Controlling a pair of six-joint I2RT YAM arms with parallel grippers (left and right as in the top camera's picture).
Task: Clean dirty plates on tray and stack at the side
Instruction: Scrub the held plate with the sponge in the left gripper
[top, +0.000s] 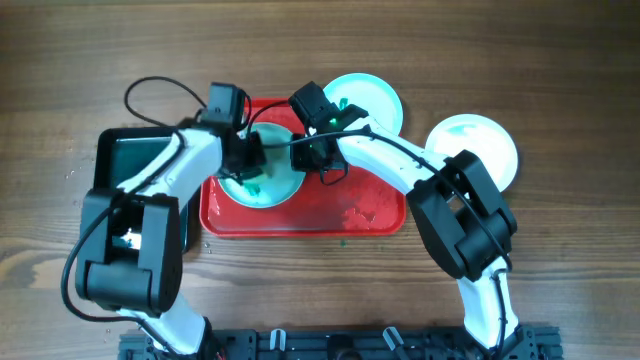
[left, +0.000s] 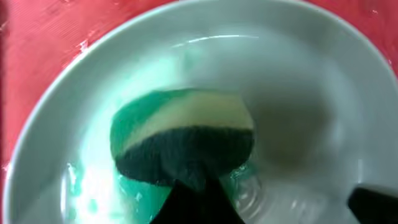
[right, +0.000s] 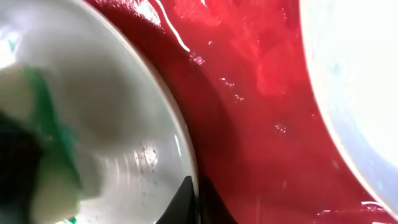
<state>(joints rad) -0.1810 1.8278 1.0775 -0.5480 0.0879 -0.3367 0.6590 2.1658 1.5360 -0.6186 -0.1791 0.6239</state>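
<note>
A pale turquoise plate (top: 272, 190) with green-teal smears lies on the left part of the red tray (top: 350, 215). My left gripper (top: 248, 158) is shut on a green sponge (left: 183, 143) and presses it onto the plate's wet inside (left: 298, 81); its fingers (left: 196, 202) show below the sponge. My right gripper (top: 312, 155) is shut on that plate's right rim, and the right wrist view shows its fingers (right: 196, 199) pinching the rim (right: 168, 106). A second plate (top: 372, 98) lies at the tray's far edge and also shows in the right wrist view (right: 354, 93). A third plate (top: 475, 145) lies on the table to the right.
A black tray (top: 130, 165) sits left of the red tray, under my left arm. The red tray's right half (right: 261, 124) is wet and bare. Wooden table surrounds everything. Cables loop above the left arm.
</note>
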